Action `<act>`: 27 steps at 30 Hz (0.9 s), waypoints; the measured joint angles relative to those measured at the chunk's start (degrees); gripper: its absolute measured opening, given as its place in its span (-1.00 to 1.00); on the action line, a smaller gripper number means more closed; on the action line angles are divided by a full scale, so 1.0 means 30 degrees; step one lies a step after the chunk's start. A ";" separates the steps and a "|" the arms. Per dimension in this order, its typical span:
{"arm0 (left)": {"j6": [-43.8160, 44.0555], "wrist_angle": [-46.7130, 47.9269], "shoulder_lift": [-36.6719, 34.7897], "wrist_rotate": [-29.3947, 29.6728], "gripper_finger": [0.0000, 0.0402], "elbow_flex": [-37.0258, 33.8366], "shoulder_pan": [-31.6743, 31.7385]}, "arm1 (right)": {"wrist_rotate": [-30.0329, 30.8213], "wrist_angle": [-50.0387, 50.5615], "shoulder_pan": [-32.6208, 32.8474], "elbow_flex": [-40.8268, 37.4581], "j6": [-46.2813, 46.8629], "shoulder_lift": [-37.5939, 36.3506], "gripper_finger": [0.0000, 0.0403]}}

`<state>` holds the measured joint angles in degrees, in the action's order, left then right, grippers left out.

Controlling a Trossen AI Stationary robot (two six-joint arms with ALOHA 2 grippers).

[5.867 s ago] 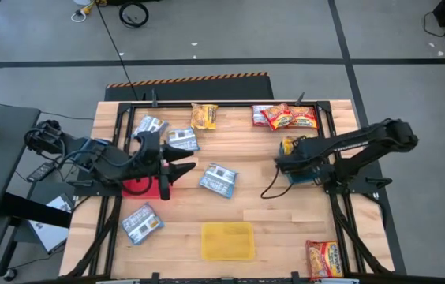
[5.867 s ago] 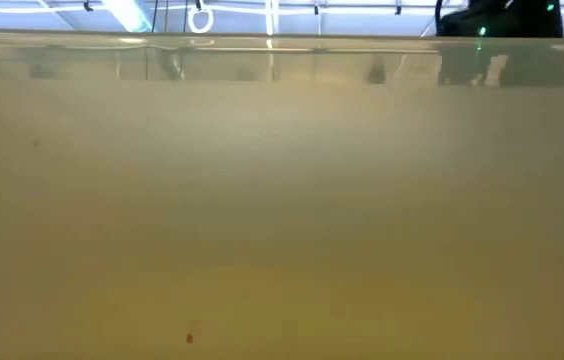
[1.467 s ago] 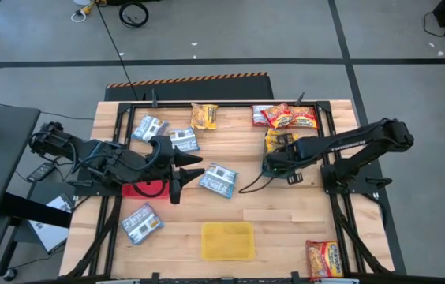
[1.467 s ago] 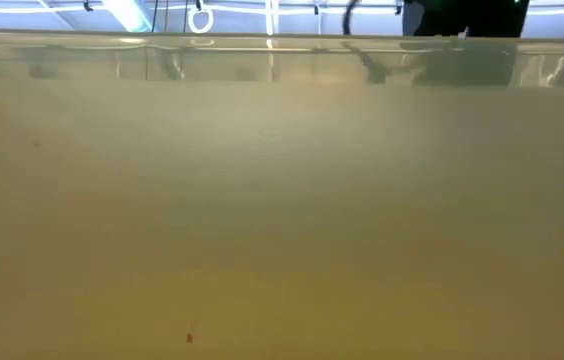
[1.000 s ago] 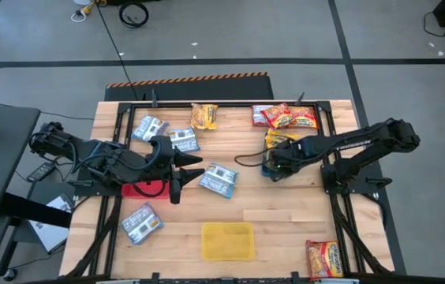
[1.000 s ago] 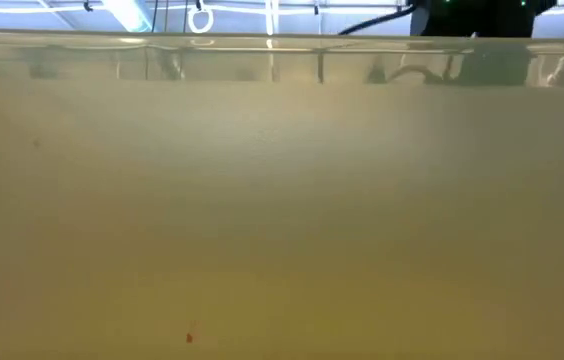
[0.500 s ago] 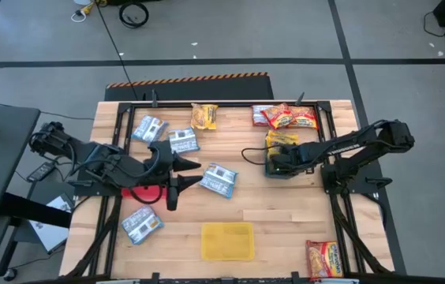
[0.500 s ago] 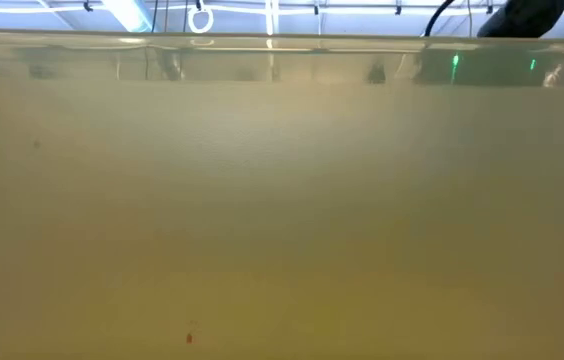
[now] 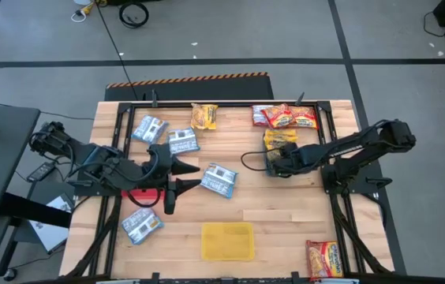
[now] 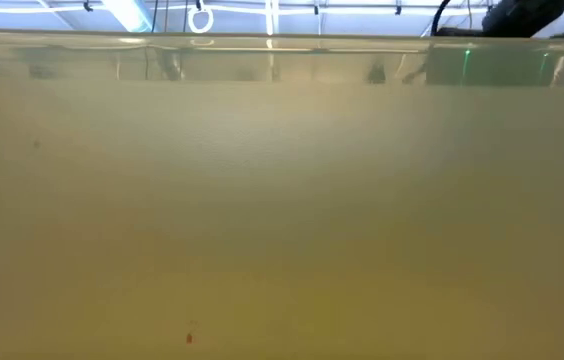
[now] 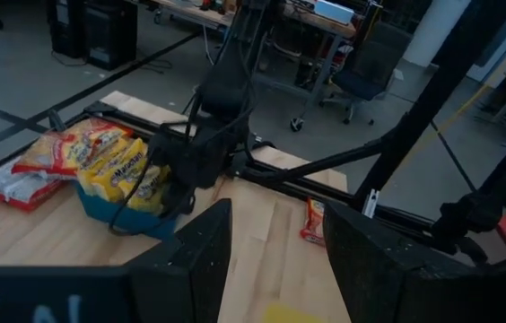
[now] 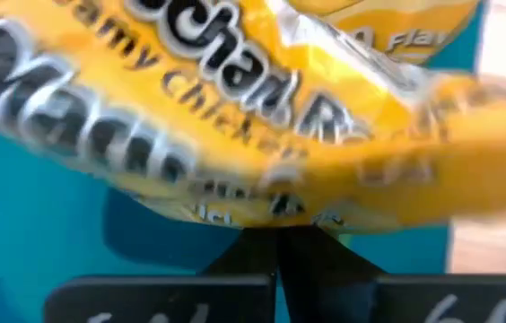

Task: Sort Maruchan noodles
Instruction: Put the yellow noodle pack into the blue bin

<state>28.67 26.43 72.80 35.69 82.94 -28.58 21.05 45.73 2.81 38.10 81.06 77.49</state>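
Open worktop (image 9: 286,209) between yellow tray (image 9: 227,241) and right arm; clear pass there and along the middle strip below the blue packet (image 9: 218,179). Far edge crowded: red packets (image 9: 286,117), one yellow packet (image 9: 203,116), two blue ones (image 9: 163,134). Left gripper (image 9: 186,177) blocks the left-centre, over the red tray (image 9: 142,192). Right gripper (image 9: 274,158) sits shut on yellow noodles (image 9: 280,140) over the blue tray (image 11: 118,215), closing off the right-centre.

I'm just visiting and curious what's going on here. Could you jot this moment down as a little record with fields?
Table: wooden table
Right hand: right hand shut on a yellow noodle packet over the blue tray
Left hand: left hand open, holding nothing, beside a blue-and-white packet
Other trays: red tray under the left arm, yellow tray empty at the near edge
Red packets: cluster at the far edge
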 joint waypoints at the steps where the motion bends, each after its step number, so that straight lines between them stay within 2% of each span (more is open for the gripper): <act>1: 0.0282 0.0119 -0.0003 0.0001 -0.10 0.0000 0.0020 | 0.0035 0.0751 0.0121 0.0405 0.0010 -0.0158 -0.95; 5: 0.1360 0.0853 -0.0003 -0.0031 -0.10 0.0007 0.0672 | 0.0731 0.3650 0.0306 0.2315 -0.0320 -0.0597 -0.93; 11: 0.3484 0.2459 -0.0010 -0.0086 -0.10 0.0013 0.2301 | 0.0457 0.6088 0.0309 0.4976 -0.2240 -0.0633 -0.91; 17: 0.6316 0.4567 0.0536 -0.2378 -0.10 -0.0744 0.5650 | 0.2346 0.7393 0.1316 0.7959 -0.3398 -0.1301 -0.87; 23: 0.7732 0.4519 0.2451 -0.5809 -0.04 -0.2477 1.0181 | 0.3081 0.7300 0.2554 1.0624 -0.4917 -0.2355 -0.60; 27: 0.5709 0.3821 0.4363 -0.6332 0.06 -0.3031 1.2829 | 0.4615 0.6728 0.3759 1.1624 -0.6314 -0.3017 -0.35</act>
<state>45.80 37.89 85.89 16.70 73.84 9.91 34.90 65.91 14.09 72.97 62.12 68.44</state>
